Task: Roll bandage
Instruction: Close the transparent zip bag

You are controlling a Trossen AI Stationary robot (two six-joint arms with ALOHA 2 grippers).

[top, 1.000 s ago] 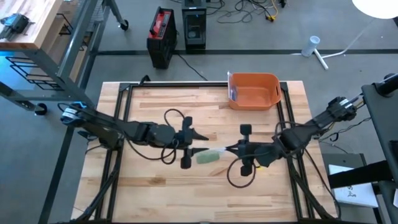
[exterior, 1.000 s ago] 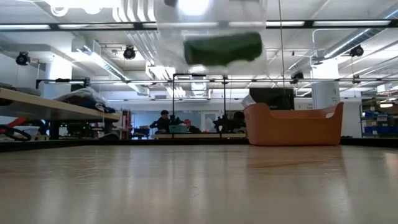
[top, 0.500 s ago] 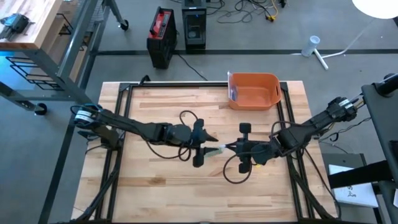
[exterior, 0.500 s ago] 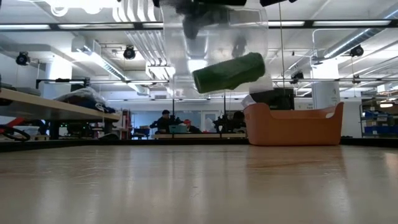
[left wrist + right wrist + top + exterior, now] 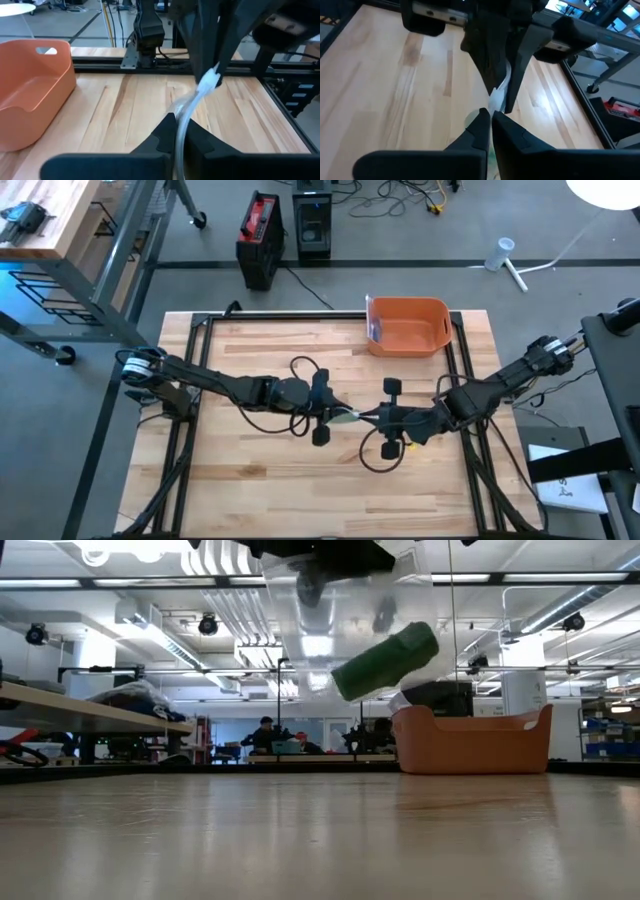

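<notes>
Green bandage roll (image 5: 385, 661) beneath both pincers

Mid-desk blocked: left gripper (image 5: 338, 414) and right gripper (image 5: 366, 418) tip to tip there, both pinching clear bag (image 5: 345, 625) with green roll (image 5: 385, 661), hung above desk (image 5: 250, 490), not touching wood. Arms plus looping cables (image 5: 385, 455) barring a band across the middle from both sides. Orange bin (image 5: 408, 326) filling far edge, right of centre. Open wood along near edge, far-left corner, and between bin and grippers. Black frame rails (image 5: 185, 425) lining both sides.
</notes>
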